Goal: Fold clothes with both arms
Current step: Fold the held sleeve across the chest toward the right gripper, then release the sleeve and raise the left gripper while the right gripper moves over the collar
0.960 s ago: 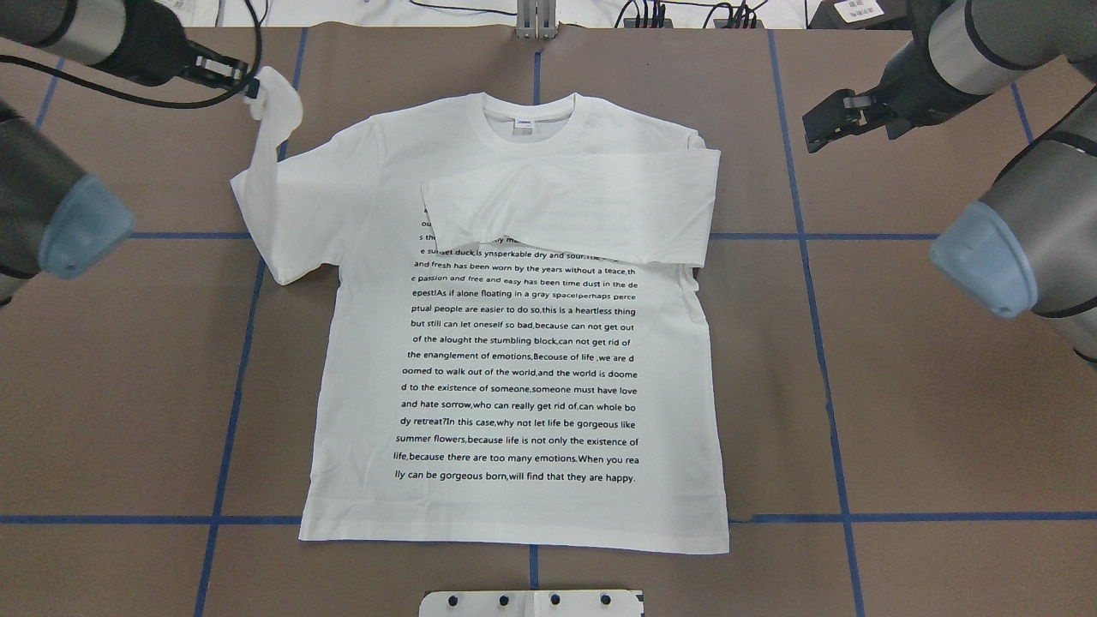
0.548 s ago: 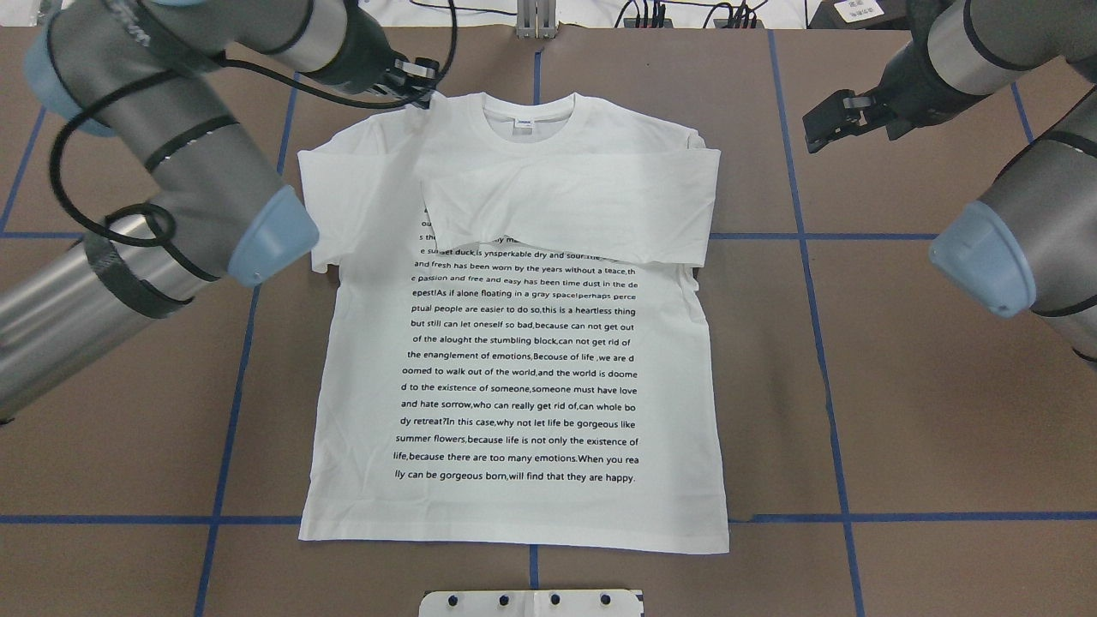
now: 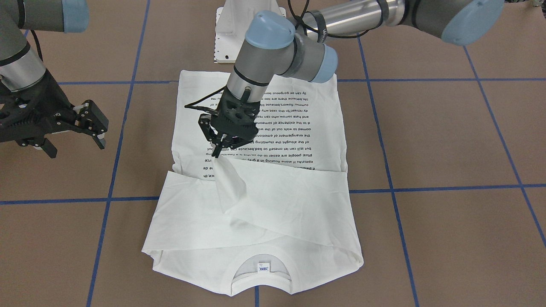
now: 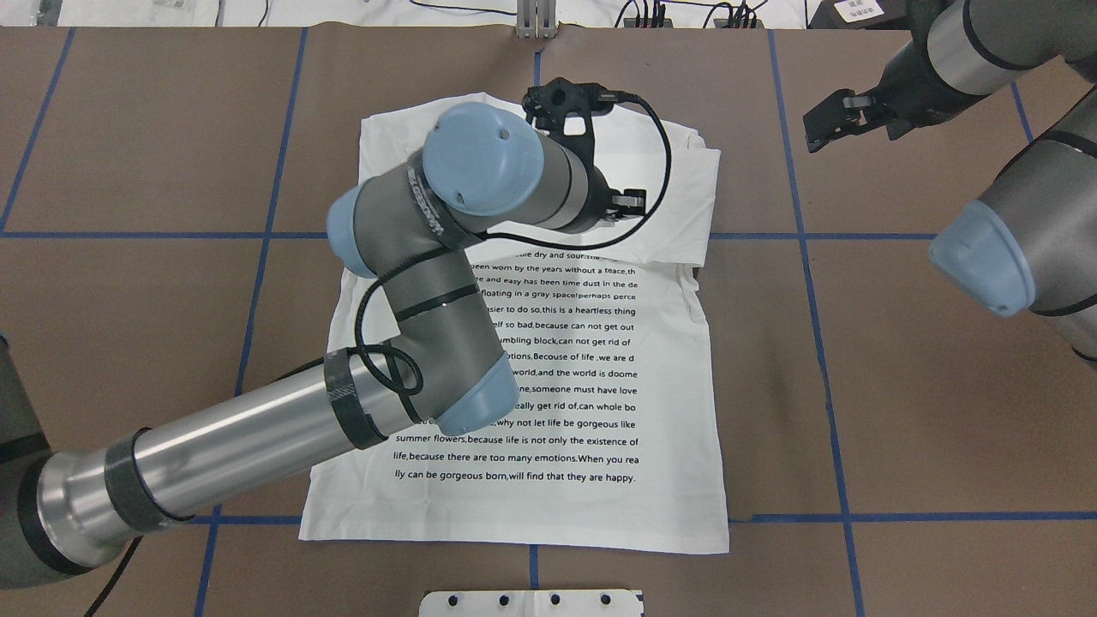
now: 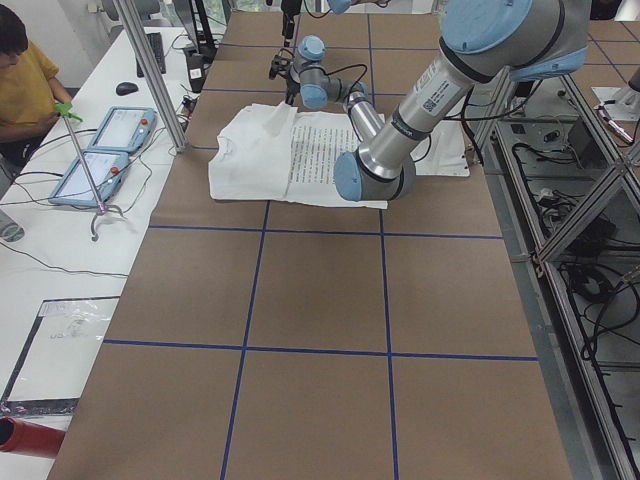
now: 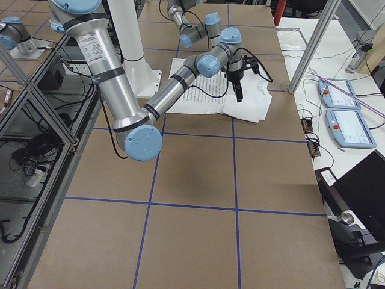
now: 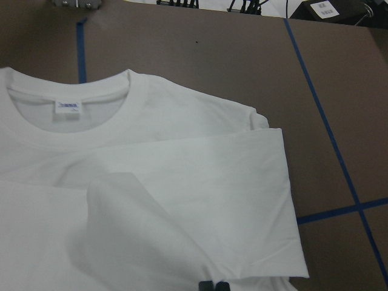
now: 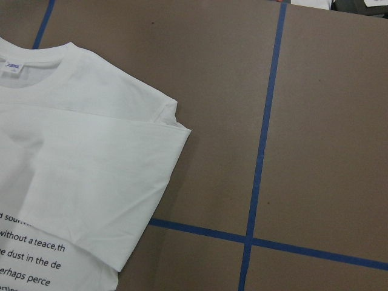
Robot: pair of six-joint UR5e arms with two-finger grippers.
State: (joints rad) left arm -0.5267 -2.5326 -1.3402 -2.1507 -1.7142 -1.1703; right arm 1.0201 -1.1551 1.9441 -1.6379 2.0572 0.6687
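One soft, light shirt [image 3: 273, 128] lies flat mid-surface, collar [image 3: 261, 279] toward the far edge, its sleeve [image 3: 232, 192] pinched at the end by the left hand [image 3: 219, 150] over the chest, the right hand [image 3: 73, 137] spread wide near the far right corner; cuffs and hems likely grip best.

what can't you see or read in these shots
- Overhead: the silver-grey left arm covers the collar and some text of the white short-sleeved T-shirt, and the left pincer.
- Front-facing: the blue print on the small neck label is too small to read.
- Left wrist: pincer cut off by the bottom edge.
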